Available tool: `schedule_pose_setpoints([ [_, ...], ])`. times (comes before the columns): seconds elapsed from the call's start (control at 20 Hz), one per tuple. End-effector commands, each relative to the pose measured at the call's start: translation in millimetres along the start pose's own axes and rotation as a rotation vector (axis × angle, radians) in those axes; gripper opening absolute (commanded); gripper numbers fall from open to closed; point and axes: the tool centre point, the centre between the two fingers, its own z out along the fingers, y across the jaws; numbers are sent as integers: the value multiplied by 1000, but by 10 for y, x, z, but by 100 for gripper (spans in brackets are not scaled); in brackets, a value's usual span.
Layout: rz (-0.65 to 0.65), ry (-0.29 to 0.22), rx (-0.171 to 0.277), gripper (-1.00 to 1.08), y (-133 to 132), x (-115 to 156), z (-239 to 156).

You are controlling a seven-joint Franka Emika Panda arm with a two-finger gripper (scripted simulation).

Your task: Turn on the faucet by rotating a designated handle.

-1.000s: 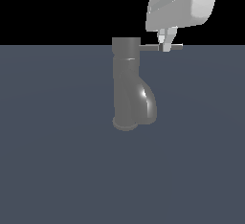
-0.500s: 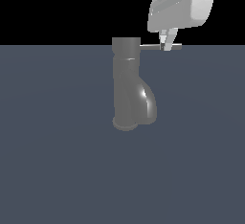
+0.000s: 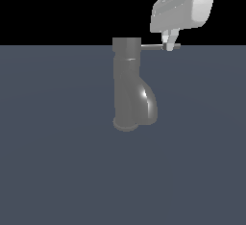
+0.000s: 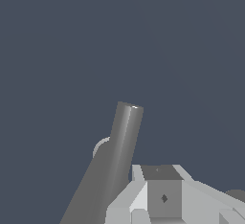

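One faucet (image 3: 129, 87) stands upright on the grey floor (image 3: 57, 161), its one handle (image 3: 153, 47) projecting toward the exterior view's right, where the single gripper (image 3: 169, 45) meets the rod's outer end from above; finger spacing cannot be determined.

Glossy dark metal faucet (image 3: 129, 87), smooth grey rod handle (image 3: 153, 47), matt floor (image 3: 57, 161).

No readable text, labels, numbers or brand marks that I can see in either view; I only get a small dark diamond mark on the gripper (image 4: 163, 198) in the wrist view.
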Motion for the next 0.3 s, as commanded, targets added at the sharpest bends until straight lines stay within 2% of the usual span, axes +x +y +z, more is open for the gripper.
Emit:
schedule_pose_setpoints([
  [0.0, 26, 3, 2, -100, 1, 183, 3],
  [0.25, 29, 3, 2, -100, -61, 253, 3],
])
